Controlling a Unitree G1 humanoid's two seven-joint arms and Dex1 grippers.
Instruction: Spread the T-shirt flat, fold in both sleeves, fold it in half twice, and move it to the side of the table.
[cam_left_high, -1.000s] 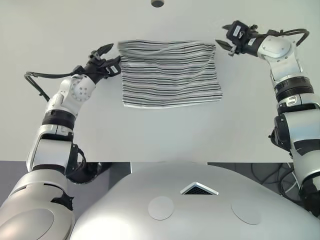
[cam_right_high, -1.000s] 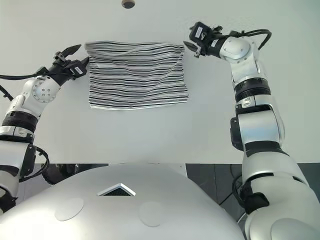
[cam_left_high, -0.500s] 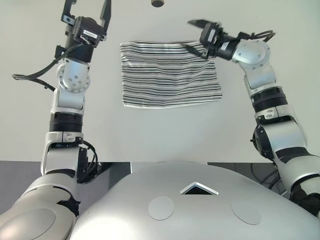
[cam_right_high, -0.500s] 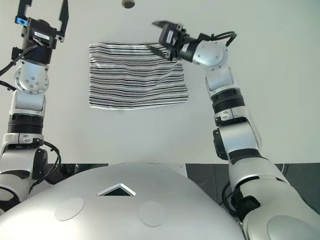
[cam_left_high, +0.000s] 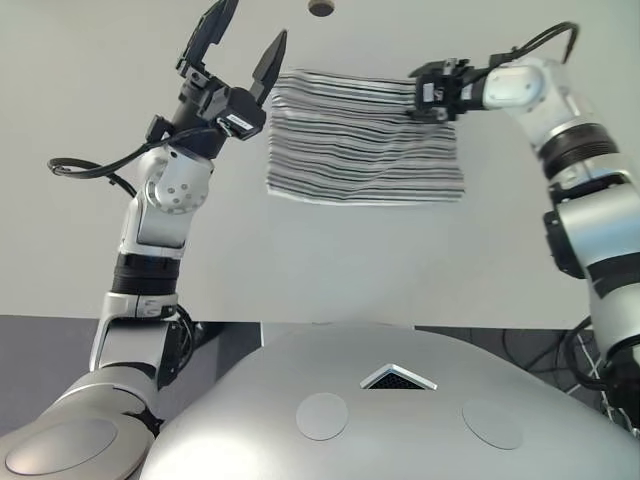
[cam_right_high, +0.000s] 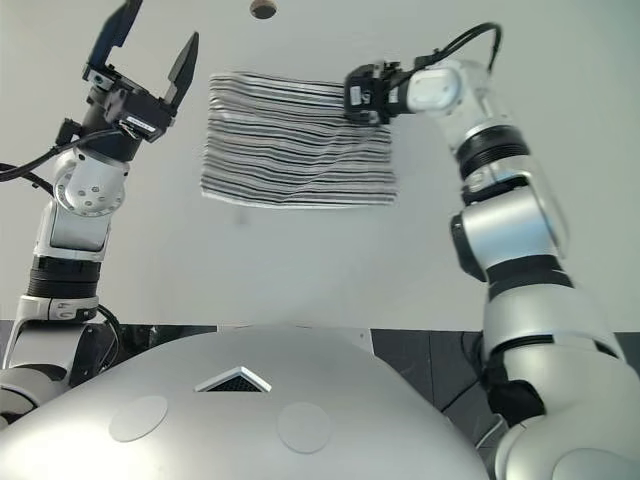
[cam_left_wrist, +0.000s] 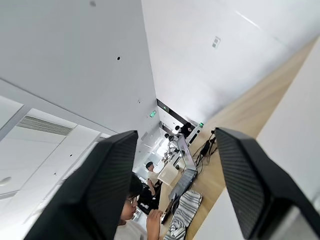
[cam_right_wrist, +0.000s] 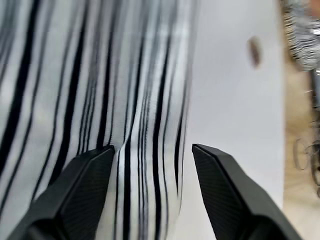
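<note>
The striped T-shirt (cam_left_high: 365, 140) lies folded into a rectangle on the far middle of the white table (cam_left_high: 300, 260). My left gripper (cam_left_high: 243, 45) is held up in the air just left of the shirt's far left corner, open and holding nothing; the left wrist view shows its fingers (cam_left_wrist: 105, 190) pointing up into the room. My right gripper (cam_left_high: 438, 90) is low over the shirt's far right corner. In the right wrist view its fingers (cam_right_wrist: 75, 195) stand apart, open, with striped fabric (cam_right_wrist: 60, 75) right beyond the tips.
A small dark hole (cam_left_high: 320, 7) sits in the tabletop just beyond the shirt. Bare table stretches left, right and in front of the shirt down to the near edge (cam_left_high: 330, 322).
My left gripper left the shirt's left edge, rose, and now tilts toward the shirt. My right gripper came from right of the far corner onto it. The shirt has slid slightly right.
</note>
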